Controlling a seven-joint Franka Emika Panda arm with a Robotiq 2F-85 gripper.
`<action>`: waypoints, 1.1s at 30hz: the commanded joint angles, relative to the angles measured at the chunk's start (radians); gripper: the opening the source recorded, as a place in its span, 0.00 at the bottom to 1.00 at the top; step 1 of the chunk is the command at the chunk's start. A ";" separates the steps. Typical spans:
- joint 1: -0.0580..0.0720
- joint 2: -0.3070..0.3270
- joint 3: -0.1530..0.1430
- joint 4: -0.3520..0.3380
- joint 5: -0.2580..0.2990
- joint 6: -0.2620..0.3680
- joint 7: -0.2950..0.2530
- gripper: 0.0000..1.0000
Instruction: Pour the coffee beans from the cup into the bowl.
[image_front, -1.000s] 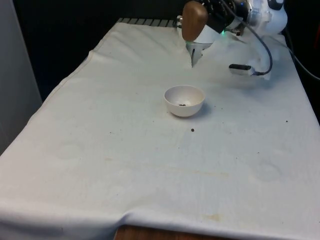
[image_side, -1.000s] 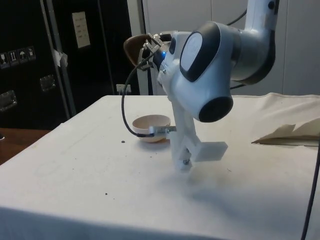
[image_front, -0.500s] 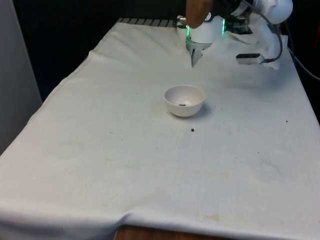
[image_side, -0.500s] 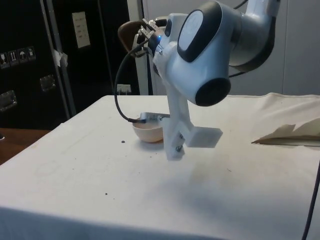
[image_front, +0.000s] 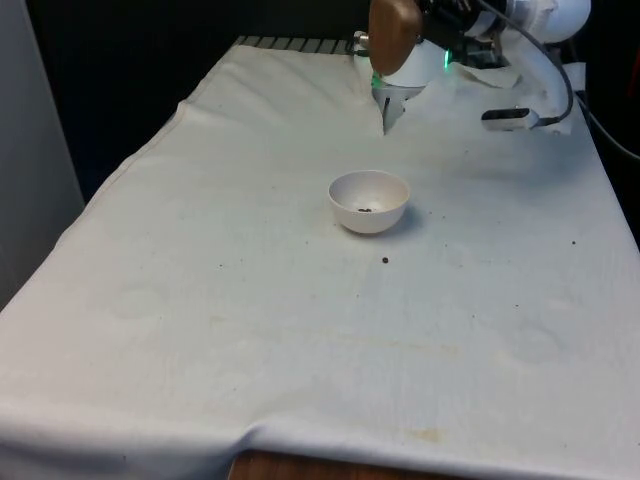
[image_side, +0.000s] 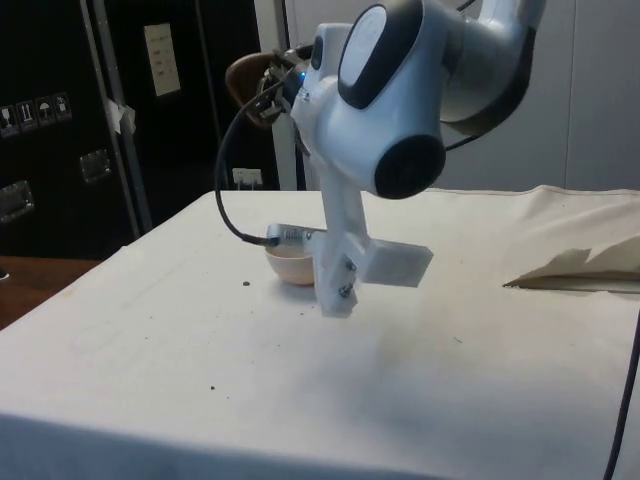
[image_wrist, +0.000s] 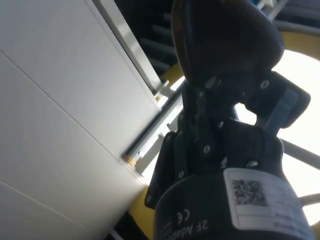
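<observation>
A small white bowl (image_front: 369, 201) stands mid-table with a few dark coffee beans on its bottom. In the side view the bowl (image_side: 289, 266) is partly hidden behind the arm. High above the far side of the bowl, my gripper (image_front: 418, 28) is shut on a brown cup (image_front: 392, 30), held tipped over. From the side, the cup (image_side: 248, 78) hangs well above the table with the gripper (image_side: 276, 86) in front of it. In the wrist view the cup (image_wrist: 225, 40) is a dark shape between the fingers, seen against a ceiling.
One stray bean (image_front: 386, 261) lies on the cloth just in front of the bowl, also seen as the bean (image_side: 246, 284) from the side. A raised fold of cloth (image_side: 578, 269) sits near the robot's base. A cable (image_side: 232, 200) loops down beside the bowl.
The wrist has lifted and swung towards the side view's left, carrying the cup a little higher. The bowl and the stray bean have not moved.
</observation>
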 joint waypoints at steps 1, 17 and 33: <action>-0.004 0.012 -0.004 0.014 -0.005 0.019 -0.013 0.03; -0.008 0.071 -0.029 0.104 -0.006 0.092 -0.119 0.03; -0.017 0.076 -0.075 0.150 0.004 0.225 -0.167 0.03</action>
